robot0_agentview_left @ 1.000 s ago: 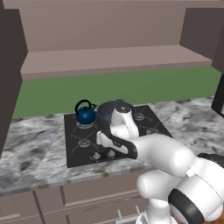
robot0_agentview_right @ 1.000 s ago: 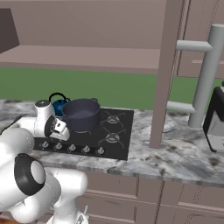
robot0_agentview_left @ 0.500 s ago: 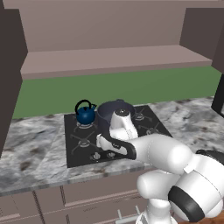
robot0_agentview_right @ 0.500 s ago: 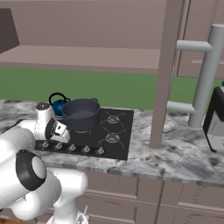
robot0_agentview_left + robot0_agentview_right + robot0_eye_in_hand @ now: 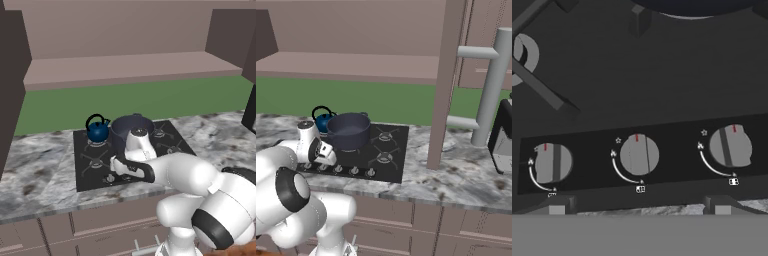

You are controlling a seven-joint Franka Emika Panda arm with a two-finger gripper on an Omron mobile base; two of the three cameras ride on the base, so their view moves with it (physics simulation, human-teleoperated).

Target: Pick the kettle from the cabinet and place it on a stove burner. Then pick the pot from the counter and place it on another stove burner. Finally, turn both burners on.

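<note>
Three silver knobs face you in the hand view: the left knob (image 5: 553, 163), the middle knob (image 5: 639, 154) and the right knob (image 5: 730, 146), set in a row along the front strip of the black cooktop (image 5: 662, 75), each with a small red mark above it at the top of its dial. The gripper (image 5: 639, 207) hangs just above that strip, its two dark fingertips (image 5: 557, 206) standing wide apart with nothing between them (the middle knob lies in the gap, not touched as far as you can tell). In front of the knobs, the veined marble counter (image 5: 662, 210) shows as a thin pale edge at the bottom.

From the left base view, you see the kettle (image 5: 98, 130) standing upright on the back-left burner (image 5: 95, 144), and the pot (image 5: 131, 128) sitting just beside it to the right on a neighbouring burner, the two close together, though you cannot tell whether they touch. The white arm (image 5: 185, 175) bends down over the front of the cooktop, partly covering the pot.

From the right base view, the kettle (image 5: 322, 119) peeks out behind the pot (image 5: 349, 131), and the cabinet (image 5: 356, 65) stretches above, its long shelf bare.
</note>
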